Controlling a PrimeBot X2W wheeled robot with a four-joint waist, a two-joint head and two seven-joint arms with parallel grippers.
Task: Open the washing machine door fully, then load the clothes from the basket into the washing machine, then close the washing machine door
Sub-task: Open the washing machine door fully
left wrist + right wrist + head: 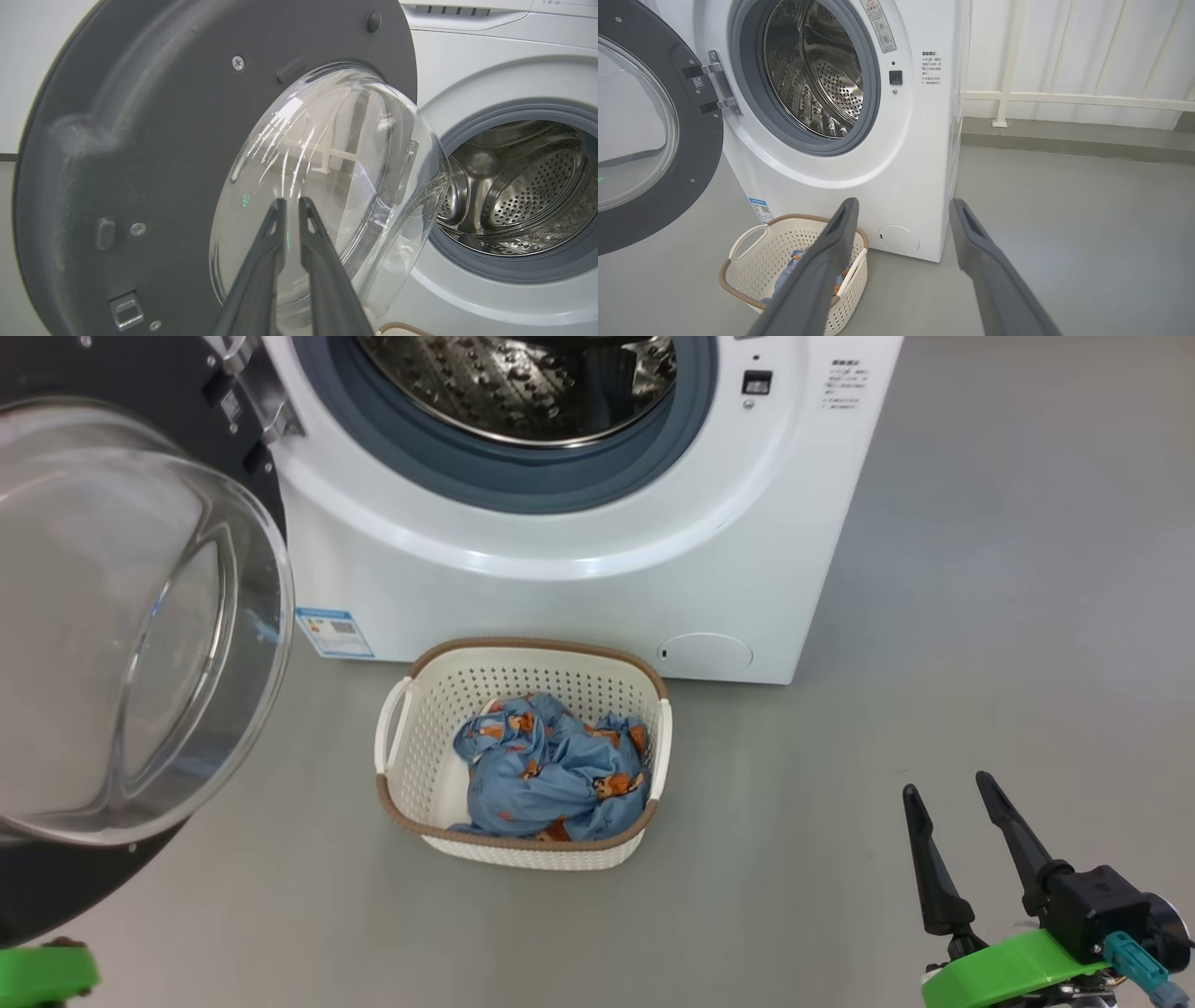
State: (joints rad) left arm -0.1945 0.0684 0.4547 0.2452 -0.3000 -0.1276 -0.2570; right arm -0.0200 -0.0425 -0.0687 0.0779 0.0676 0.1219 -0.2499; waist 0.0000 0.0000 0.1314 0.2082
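Clothes (551, 770) lie bundled inside the basket (523, 851), a blue heap printed with orange-brown bears. It sits toward the basket's right wall and leaves bare perforated bottom at the left. The basket stands on the grey floor (934, 616) just in front of the washing machine (579, 579). Its far brown rim is close below the machine's lower front edge, between the blue energy sticker (334, 633) and the round cap (705, 655). The washing machine door (131, 616) is swung out wide on its hinge at the left of the opening in the head view. Its dark inner face and bulging glass bowl are turned toward the robot, so the grey-blue gasket (523, 476) and the steel drum (523, 383) are uncovered. The left gripper (292, 201) points at the door's glass bowl from close by, its two fingers drawn almost together with only a thin slit between them and nothing held. Whether the tips touch the glass is hard to tell from the left wrist view. The right gripper (948, 786) hangs over the floor toward the lower right of the head view, well apart from basket and machine, its fingers spread wide and empty.
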